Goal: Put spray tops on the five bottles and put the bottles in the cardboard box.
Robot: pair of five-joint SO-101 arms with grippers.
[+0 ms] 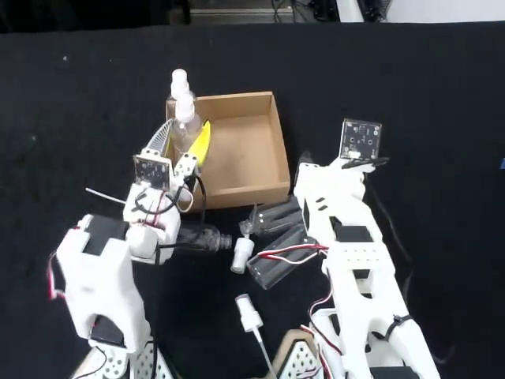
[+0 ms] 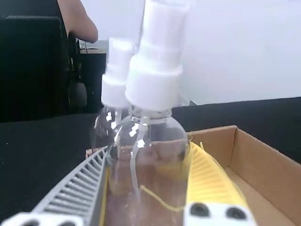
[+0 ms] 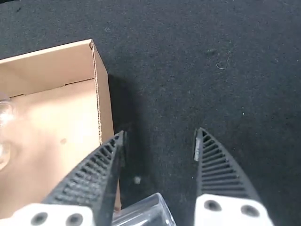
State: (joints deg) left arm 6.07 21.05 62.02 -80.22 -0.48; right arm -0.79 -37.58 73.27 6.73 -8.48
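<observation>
— Counter (image 1: 426,95)?
— Draped in black cloth all over. Cardboard box (image 1: 245,154) sitting at twelve o'clock, just off centre, open side up.
— Anything loose down there?
— Plenty. Clear bottle (image 1: 201,237) lying on its side at eight o'clock, neck toward three. Two more bottles (image 1: 276,217), also on their sides, side by side at five o'clock, near the box's corner. Short white spray top (image 1: 241,254) lying just beside the lone bottle's neck, between it and that pair.
— And toward the near edge?
— Second spray top (image 1: 251,314) at six o'clock, dip tube trailing toward that edge. Thin white tube (image 1: 102,195) alone at nine o'clock, well apart from the rest.
</observation>
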